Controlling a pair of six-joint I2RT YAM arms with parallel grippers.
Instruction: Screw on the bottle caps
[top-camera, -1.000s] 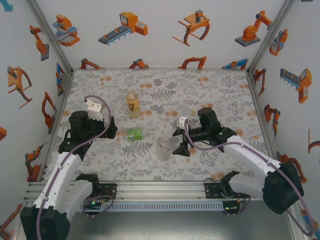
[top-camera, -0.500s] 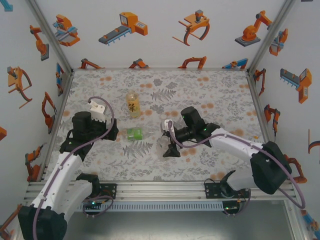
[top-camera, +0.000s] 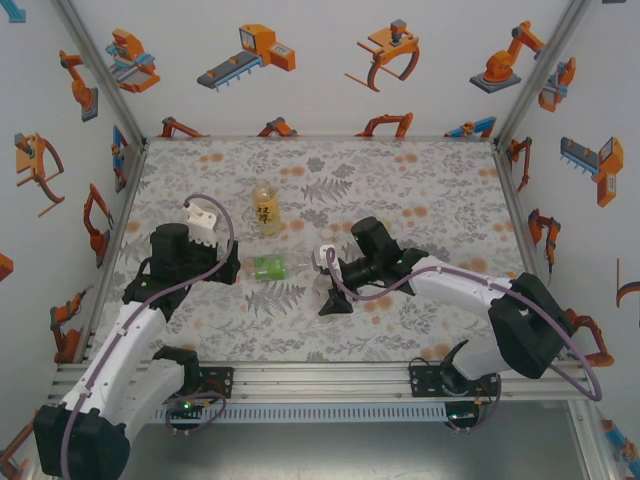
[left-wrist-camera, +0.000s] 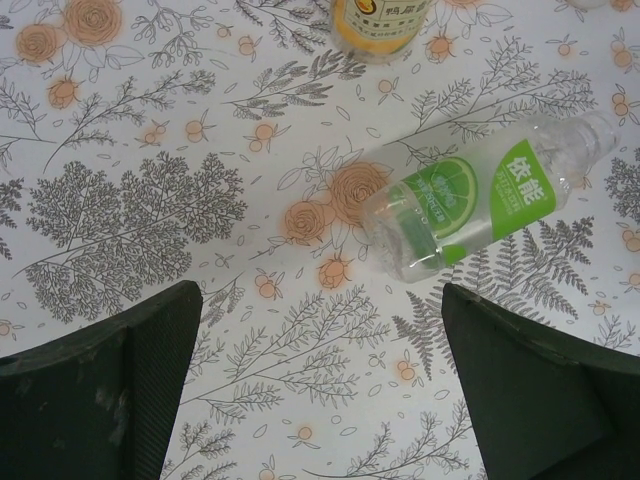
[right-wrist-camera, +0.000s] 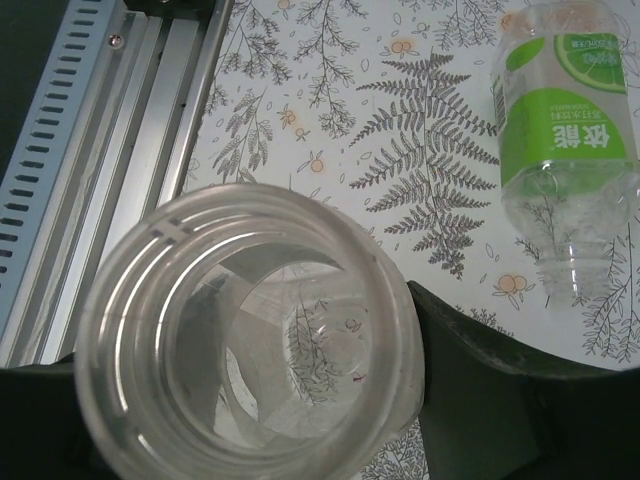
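Note:
A clear bottle (right-wrist-camera: 395, 330) stands upright with its uncapped mouth facing the right wrist camera. My right gripper (top-camera: 333, 297) is shut on it, one dark finger (right-wrist-camera: 500, 380) pressing its side. Just to its left a green-labelled bottle (top-camera: 272, 266) lies on its side, mouth open (right-wrist-camera: 565, 130). My left gripper (top-camera: 227, 268) hangs open beside this bottle's base, with the mat showing between its fingers (left-wrist-camera: 320, 390). The amber bottle with the yellow label (top-camera: 265, 207) stands upright further back, and its base shows in the left wrist view (left-wrist-camera: 380, 20). A small bottle cap lies on the mat behind my right gripper.
The floral mat (top-camera: 420, 180) covers the table between white walls with orange robot pictures. An aluminium rail (top-camera: 320, 375) runs along the near edge and lies close beside the clear bottle (right-wrist-camera: 100, 150).
My right arm has swung left and its jaws have narrowed onto the clear bottle. My left arm has crept slightly right toward the green bottle, still open.

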